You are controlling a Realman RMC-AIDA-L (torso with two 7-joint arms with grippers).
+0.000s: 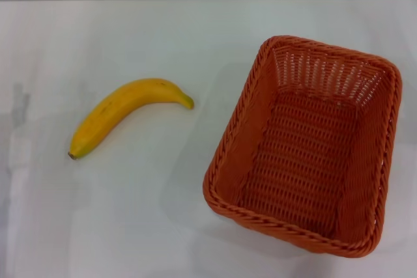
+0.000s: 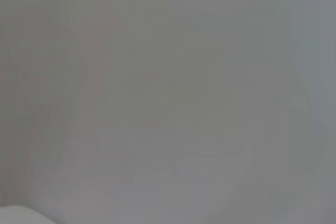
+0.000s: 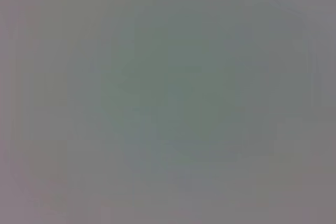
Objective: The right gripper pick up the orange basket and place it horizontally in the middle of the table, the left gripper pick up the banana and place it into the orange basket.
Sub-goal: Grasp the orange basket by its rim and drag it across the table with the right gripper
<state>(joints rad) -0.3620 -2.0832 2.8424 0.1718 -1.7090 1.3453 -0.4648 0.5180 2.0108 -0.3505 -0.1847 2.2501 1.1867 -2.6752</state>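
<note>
Banana [image 1: 124, 114] left of orange basket [image 1: 306, 144] on table [image 1: 130, 213], grippers seemingly out of view, jaws untellable.

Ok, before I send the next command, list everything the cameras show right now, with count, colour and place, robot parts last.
banana: one, yellow with a greenish tip and brown stem end, lying flat on the left half of the table, apart from the basket.
orange basket: one, orange woven, upright and empty, on the right half of the table, its long side running front to back at a slight angle.
table: one, white, filling the head view.
left gripper: not visible in any view; the left wrist view shows only a plain grey surface and a whitish rounded shape in the bottom left corner.
right gripper: not visible in any view; the right wrist view shows only a plain grey surface.
</note>
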